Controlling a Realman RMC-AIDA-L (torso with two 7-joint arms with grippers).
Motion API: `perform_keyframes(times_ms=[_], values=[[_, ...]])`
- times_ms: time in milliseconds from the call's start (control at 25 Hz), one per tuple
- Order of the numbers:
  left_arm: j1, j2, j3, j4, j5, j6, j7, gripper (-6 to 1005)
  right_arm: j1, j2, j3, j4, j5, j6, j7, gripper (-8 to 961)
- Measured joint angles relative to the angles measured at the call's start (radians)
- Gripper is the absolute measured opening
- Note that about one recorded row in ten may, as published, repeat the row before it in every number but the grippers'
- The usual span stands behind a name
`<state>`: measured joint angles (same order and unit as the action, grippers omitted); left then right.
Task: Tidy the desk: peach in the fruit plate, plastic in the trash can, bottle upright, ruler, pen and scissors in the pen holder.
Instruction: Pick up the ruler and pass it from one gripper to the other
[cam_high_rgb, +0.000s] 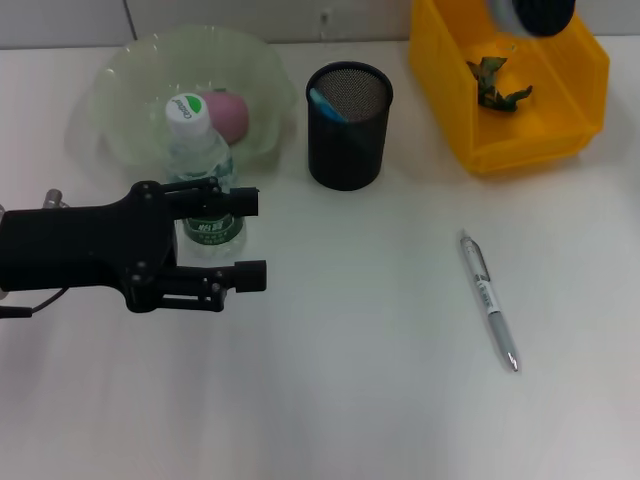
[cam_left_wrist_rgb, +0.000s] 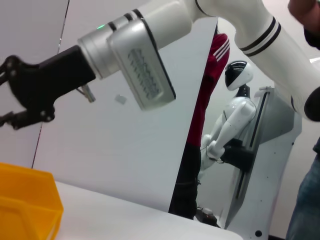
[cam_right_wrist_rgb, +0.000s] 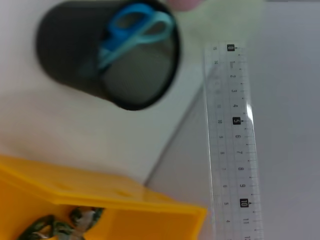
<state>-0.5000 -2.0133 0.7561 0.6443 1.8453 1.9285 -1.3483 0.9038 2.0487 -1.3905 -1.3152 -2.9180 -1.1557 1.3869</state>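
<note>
Left gripper (cam_high_rgb: 250, 238), fingers spread, flanks the upright water bottle (cam_high_rgb: 203, 160) before the fruit plate (cam_high_rgb: 130, 70) holding the peach (cam_high_rgb: 230, 112). Scissors (cam_right_wrist_rgb: 131, 30) sit in the pen holder (cam_high_rgb: 348, 125); the pen (cam_high_rgb: 489, 300) lies on the desk (cam_high_rgb: 350, 380). A clear ruler (cam_right_wrist_rgb: 234, 140) hangs beside the yellow bin (cam_high_rgb: 500, 140); the right gripper's fingers are partly closed on it.

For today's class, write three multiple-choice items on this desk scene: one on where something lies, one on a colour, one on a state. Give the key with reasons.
1. Where is the pen?
A. in the pen holder
B. on the bare table
C. in the bin

2. What colour is the trash bin?
A. yellow
B. blue
C. grey

3. How is the bottle?
A. lying down
B. upside down
C. upright

Key: 1 B, it lies alone on the table, apart from the pen holder. 2 A, its walls are yellow. 3 C, its cap points up.
</note>
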Motion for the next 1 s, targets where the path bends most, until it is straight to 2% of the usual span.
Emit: perform_keyframes(times_ms=[160, 240, 320, 400, 560, 680, 760, 800, 840, 880, 960, 1000], values=[[0.006, 0.006, -0.012, 0.001, -0.013, 0.012, -0.003, 729, -0.055, 0.025, 0.139, -0.099, 0.054, -0.02, 0.003, 377], [0.006, 0.006, -0.012, 0.001, -0.013, 0.012, -0.003, 728, -0.104, 0.03, 0.213, -0.168, 0.142, -0.049, 0.042, 377], [0.009, 0.016, -0.038, 0.002, -0.014, 0.027, -0.003, 726, -0.149, 0.03, 0.26, -0.216, 0.23, -0.074, 0.08, 377], [0.012, 0.019, -0.053, 0.002, -0.015, 0.03, -0.003, 724, -0.22, 0.031, 0.304, -0.263, 0.358, -0.098, 0.117, 377], [0.011, 0.029, -0.085, 0.004, -0.019, 0.03, -0.038, 721, -0.436, 0.034, 0.323, -0.309, 0.701, -0.09, 0.152, 377], [0.008, 0.032, -0.088, 0.009, -0.02, 0.03, -0.058, 719, -0.591, 0.036, 0.314, -0.271, 0.951, -0.074, 0.126, 377], [-0.014, 0.035, -0.102, 0.097, -0.024, 0.018, -0.191, 718, -0.686, 0.038, 0.305, -0.211, 1.126, -0.071, 0.06, 376], [-0.014, 0.035, -0.102, 0.097, -0.024, 0.018, -0.191, 717, -0.723, 0.038, 0.298, -0.17, 1.211, -0.07, 0.015, 376], [-0.02, 0.033, -0.103, 0.125, -0.024, 0.013, -0.228, 716, -0.751, 0.039, 0.287, -0.129, 1.276, -0.076, -0.025, 376], [-0.05, 0.026, -0.103, 0.232, -0.024, -0.015, -0.371, 715, -0.78, 0.039, 0.267, -0.079, 1.355, -0.076, -0.081, 376], [-0.074, 0.02, -0.102, 0.304, -0.023, -0.047, -0.474, 714, -0.826, 0.039, 0.219, 0.021, 1.489, -0.079, -0.194, 376], [-0.074, 0.02, -0.102, 0.304, -0.023, -0.047, -0.474, 713, -0.838, 0.04, 0.195, 0.073, 1.549, -0.078, -0.248, 376]])
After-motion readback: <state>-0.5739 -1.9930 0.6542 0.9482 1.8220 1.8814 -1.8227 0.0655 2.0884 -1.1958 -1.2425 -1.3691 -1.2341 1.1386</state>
